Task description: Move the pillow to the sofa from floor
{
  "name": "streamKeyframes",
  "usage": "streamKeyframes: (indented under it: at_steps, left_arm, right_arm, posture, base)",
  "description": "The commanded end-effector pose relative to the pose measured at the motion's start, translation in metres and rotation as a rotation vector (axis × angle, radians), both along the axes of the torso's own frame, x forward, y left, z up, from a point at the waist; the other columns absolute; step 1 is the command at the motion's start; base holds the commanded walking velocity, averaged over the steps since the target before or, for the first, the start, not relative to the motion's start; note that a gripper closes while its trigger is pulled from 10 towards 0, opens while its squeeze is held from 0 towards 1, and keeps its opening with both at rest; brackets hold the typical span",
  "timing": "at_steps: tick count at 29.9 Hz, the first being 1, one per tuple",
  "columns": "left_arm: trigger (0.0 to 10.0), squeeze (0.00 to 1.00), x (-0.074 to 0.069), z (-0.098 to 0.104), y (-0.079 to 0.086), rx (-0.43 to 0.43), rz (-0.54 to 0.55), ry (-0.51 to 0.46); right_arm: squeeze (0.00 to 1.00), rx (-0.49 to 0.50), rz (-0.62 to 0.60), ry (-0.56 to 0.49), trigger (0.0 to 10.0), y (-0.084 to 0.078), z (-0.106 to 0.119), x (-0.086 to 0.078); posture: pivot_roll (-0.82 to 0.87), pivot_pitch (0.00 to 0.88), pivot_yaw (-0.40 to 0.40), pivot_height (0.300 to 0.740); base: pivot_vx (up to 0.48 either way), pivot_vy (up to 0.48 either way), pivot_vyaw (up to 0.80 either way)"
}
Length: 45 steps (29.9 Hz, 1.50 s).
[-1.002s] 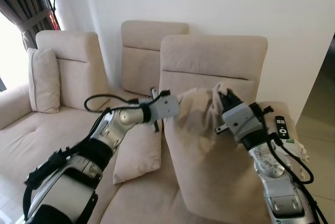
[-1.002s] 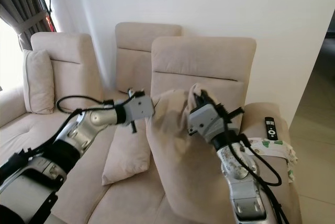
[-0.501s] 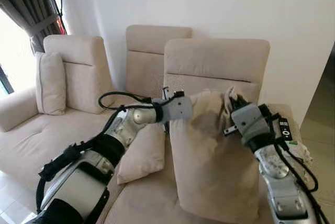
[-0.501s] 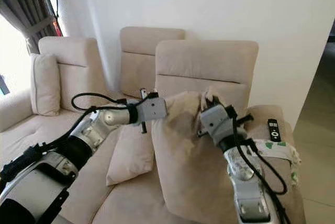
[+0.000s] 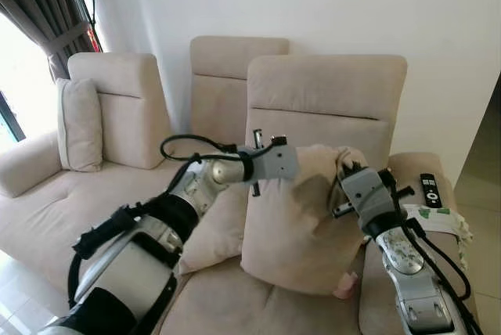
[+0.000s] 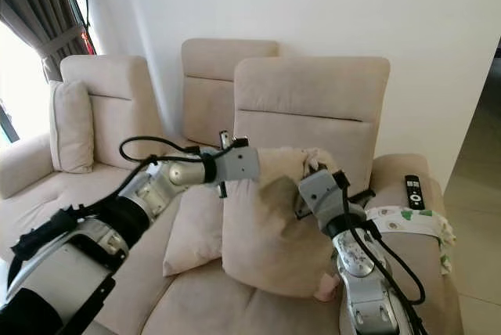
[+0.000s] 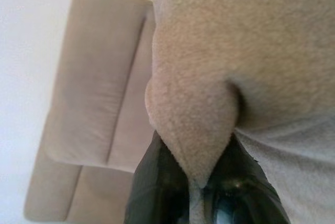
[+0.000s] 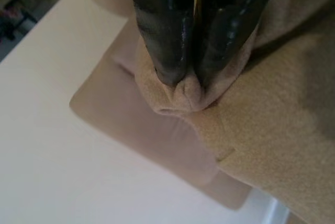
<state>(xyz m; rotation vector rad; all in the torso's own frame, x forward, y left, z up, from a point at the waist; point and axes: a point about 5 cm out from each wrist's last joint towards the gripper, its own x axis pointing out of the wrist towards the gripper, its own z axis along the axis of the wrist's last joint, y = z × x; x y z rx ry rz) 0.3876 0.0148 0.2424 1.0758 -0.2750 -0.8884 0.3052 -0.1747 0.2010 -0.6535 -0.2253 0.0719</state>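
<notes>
A large beige pillow (image 5: 297, 229) stands upright on the seat of the beige sofa (image 5: 223, 307), leaning toward the backrest. My left gripper (image 5: 295, 167) is shut on its upper left corner, and the left wrist view shows the black fingers (image 7: 157, 182) pinching a fold of the fabric (image 7: 193, 124). At the pillow's upper right corner my right gripper (image 5: 347, 172) is shut as well. In the right wrist view its fingers (image 8: 162, 30) squeeze a pinch of beige cloth (image 8: 180, 93).
A smaller beige cushion (image 5: 213, 225) leans just left of the held pillow. Another cushion (image 5: 78, 124) stands at the sofa's far left. On the right armrest lie a black remote (image 5: 429, 190) and a patterned cloth (image 5: 442, 221). Dark curtains (image 5: 39, 6) hang at the left.
My right gripper has come down with the pillow. It hung in front of the backrest before; now its lower edge rests on the seat. The camera has also shifted slightly.
</notes>
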Motion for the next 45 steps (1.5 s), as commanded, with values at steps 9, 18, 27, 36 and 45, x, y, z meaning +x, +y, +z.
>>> streamKeyframes:
  at_steps: [9, 18, 27, 36, 45]
  left_arm:
    - [10.0, 0.00, -0.019, 0.001, -0.037, 0.021, -0.175, -0.061]
    - [10.0, 0.00, -0.016, 0.013, -0.033, 0.040, -0.171, -0.107]
    - [10.0, 0.00, -0.011, 0.026, -0.014, 0.186, -0.204, -0.109]
    - [10.0, 0.00, -0.016, 0.016, -0.025, 0.225, -0.242, -0.085]
    - [10.0, 0.00, -0.027, 0.003, -0.047, 0.212, -0.302, -0.092]
  right_arm:
    - [0.00, 0.017, 0.102, 0.110, 10.0, 0.029, -0.022, 0.001]
    - [0.00, 0.041, 0.128, 0.089, 10.0, 0.035, -0.009, -0.002]
    - [0.00, 0.014, 0.291, 0.079, 10.0, 0.062, 0.016, -0.013]
    - [0.00, 0.032, 0.276, 0.104, 10.0, 0.059, 0.016, -0.012]
    - [0.00, 0.015, 0.187, 0.174, 10.0, 0.047, 0.000, -0.009]
  posture:
    - [-0.04, 0.000, 0.135, 0.740]
    - [-0.05, 0.000, 0.138, 0.740]
    - [-0.04, 0.000, 0.134, 0.740]
    - [-0.05, 0.000, 0.133, 0.740]
    - [-0.07, 0.000, 0.139, 0.740]
  base:
    - [0.000, 0.000, 0.00]
    - [0.000, 0.000, 0.00]
    - [0.000, 0.000, 0.00]
    - [0.000, 0.000, 0.00]
    - [0.000, 0.000, 0.00]
